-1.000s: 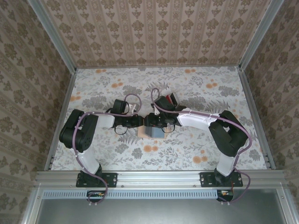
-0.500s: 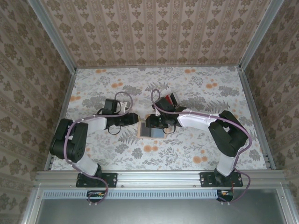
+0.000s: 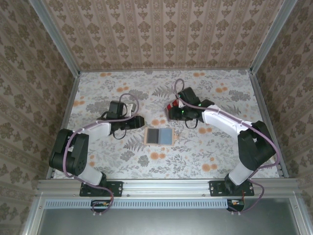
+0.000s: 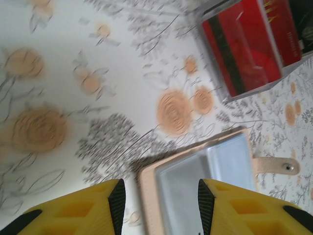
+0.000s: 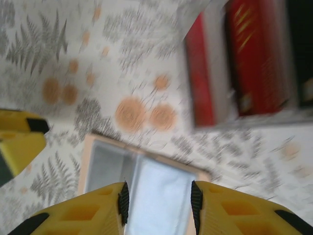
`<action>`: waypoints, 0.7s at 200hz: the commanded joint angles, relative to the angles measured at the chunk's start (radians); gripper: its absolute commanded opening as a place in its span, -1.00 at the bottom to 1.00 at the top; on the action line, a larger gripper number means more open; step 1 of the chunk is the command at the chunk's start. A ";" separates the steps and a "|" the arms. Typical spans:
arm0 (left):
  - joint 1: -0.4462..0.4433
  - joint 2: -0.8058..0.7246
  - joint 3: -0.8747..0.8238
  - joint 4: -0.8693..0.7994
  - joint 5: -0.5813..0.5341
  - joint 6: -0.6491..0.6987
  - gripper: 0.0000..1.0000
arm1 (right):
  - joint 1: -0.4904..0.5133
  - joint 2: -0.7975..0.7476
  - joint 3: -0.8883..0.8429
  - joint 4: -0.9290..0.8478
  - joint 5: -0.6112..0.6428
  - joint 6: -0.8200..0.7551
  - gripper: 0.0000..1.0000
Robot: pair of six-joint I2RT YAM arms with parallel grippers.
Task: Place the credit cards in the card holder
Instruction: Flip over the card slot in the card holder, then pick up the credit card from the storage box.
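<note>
Both arms have drawn back from the card holder (image 3: 159, 135), the right gripper (image 3: 169, 113) having swung toward the far side of the table (image 3: 205, 152) to hang beside the red credit cards (image 3: 172, 105), the left gripper (image 3: 141, 122) having pulled off to the holder's left. Left uncovered, the holder lies flat and spread open mid-table, tan rim around blue-grey pockets; whether a card sits in them I cannot tell. On both wrist views the yellow fingers (image 4: 73, 208) stand apart, gripping nothing.
</note>
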 commanded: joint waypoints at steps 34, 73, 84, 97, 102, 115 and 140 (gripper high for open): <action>-0.085 0.118 0.261 -0.038 -0.096 -0.036 -0.09 | -0.138 0.072 0.171 -0.124 0.129 -0.199 -0.10; -0.162 0.294 0.401 0.005 -0.075 -0.047 -0.09 | -0.166 0.162 0.199 -0.095 0.128 -0.215 0.14; -0.175 0.338 0.428 0.020 -0.060 -0.043 -0.09 | -0.166 0.167 0.175 -0.056 0.121 -0.204 0.16; -0.187 0.381 0.456 0.024 -0.049 -0.032 -0.09 | -0.166 0.178 0.153 -0.013 0.098 -0.191 0.16; -0.191 0.393 0.464 0.024 -0.043 -0.026 -0.09 | -0.166 0.183 0.148 0.003 0.093 -0.188 0.16; -0.197 0.416 0.473 0.031 -0.029 -0.010 -0.09 | -0.166 0.203 0.142 0.031 0.077 -0.184 0.15; -0.200 0.428 0.468 0.037 -0.003 0.021 -0.09 | -0.165 0.219 0.130 0.081 0.031 -0.174 0.10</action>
